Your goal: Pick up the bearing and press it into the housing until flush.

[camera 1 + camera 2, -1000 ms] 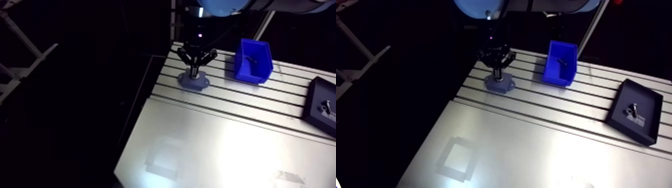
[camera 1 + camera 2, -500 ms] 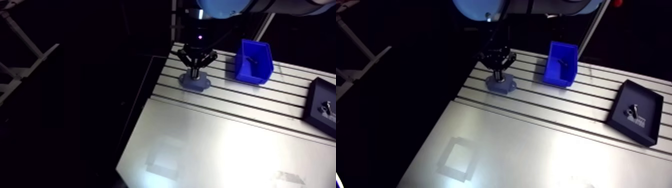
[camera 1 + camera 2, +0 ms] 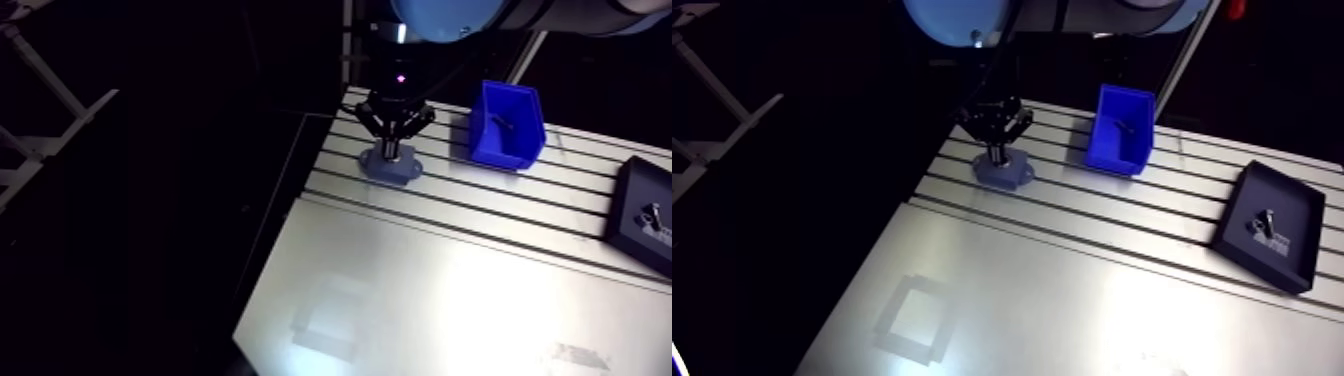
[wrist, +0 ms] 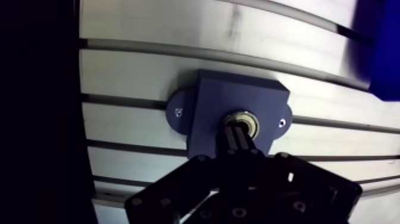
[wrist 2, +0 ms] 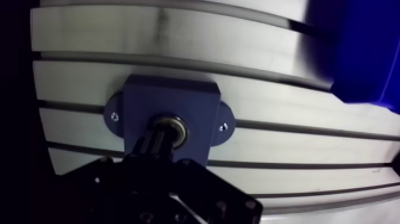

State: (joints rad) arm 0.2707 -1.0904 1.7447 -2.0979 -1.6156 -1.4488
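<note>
Pressing bearing (image 4: 249,123) into housing (image 4: 208,101) with hand (image 4: 237,136) pinched closed, gripping nothing. Probably risking bearing cocking and jamming proud if pushing off-centre, tbh.

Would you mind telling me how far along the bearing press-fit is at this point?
Done: the bearing has been picked up and now sits in the bore of the housing. In hand: the gripper, shut, bears on top of it. Left: confirming it is flush, which the wrist view cannot settle, then lifting away.
</note>
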